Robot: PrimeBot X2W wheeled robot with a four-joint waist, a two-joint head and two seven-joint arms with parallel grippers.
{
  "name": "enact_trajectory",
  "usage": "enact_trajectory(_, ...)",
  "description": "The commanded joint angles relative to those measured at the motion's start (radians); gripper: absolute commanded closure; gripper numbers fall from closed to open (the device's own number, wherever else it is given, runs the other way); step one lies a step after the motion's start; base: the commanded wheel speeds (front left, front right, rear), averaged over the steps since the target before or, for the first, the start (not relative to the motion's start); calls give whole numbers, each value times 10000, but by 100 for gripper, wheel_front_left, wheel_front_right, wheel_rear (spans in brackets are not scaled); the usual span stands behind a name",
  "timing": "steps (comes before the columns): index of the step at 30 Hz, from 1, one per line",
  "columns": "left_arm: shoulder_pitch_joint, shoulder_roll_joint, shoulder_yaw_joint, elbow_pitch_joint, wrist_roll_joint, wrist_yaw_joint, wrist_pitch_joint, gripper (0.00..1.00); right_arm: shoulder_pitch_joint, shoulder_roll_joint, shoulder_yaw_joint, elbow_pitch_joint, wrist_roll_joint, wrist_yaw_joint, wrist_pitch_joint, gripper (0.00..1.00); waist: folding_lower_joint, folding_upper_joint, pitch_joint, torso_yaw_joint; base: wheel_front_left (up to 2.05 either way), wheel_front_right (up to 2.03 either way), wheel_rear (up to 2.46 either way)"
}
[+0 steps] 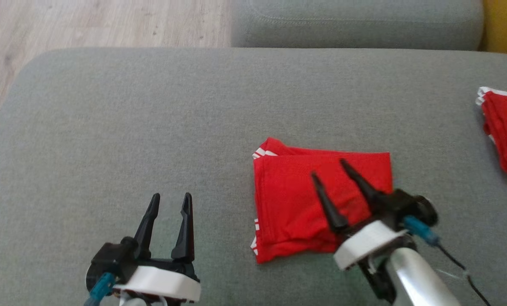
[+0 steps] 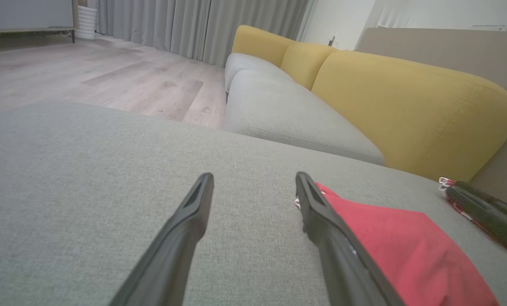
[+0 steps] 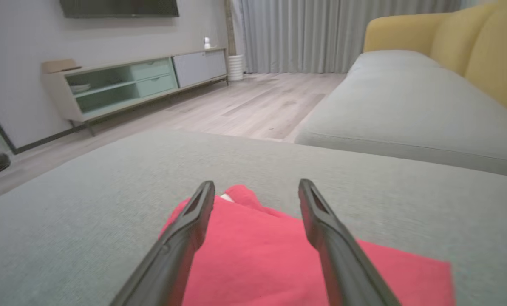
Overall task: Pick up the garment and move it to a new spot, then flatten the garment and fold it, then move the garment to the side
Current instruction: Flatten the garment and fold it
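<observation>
A red garment (image 1: pixel 308 199) with white trim lies folded into a rough rectangle on the grey cushion (image 1: pixel 151 127), right of centre. My right gripper (image 1: pixel 327 166) hovers over its near right part, open, with nothing between its fingers. In the right wrist view the red garment (image 3: pixel 257 259) spreads under that open gripper (image 3: pixel 256 188). My left gripper (image 1: pixel 171 197) stands open over bare cushion to the garment's left. The left wrist view has the open left gripper (image 2: pixel 254 180) with the garment (image 2: pixel 406 246) just right of its right finger.
A second folded red cloth (image 1: pixel 506 129) lies at the cushion's right edge. A grey sofa seat (image 1: pixel 355 23) with yellow backrests (image 2: pixel 410 106) sits beyond. Wooden floor (image 1: pixel 87 21) lies past the cushion's far left edge. The right arm's finger (image 2: pixel 487 212) crosses the left wrist view.
</observation>
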Motion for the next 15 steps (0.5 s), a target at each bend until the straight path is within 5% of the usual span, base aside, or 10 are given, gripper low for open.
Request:
enact_trajectory(1,-234,102,277,-236,-16,65,-128,0,279,78,-188,-553,-27,-7,-104,0,0,0,-151,-112,0,0,0)
enact_trajectory(15,454,51,636,82,-67,130,-193,0,2143,78,-2451,-2372,279,-7,146,0,0,0,-834,-382,0,0,0)
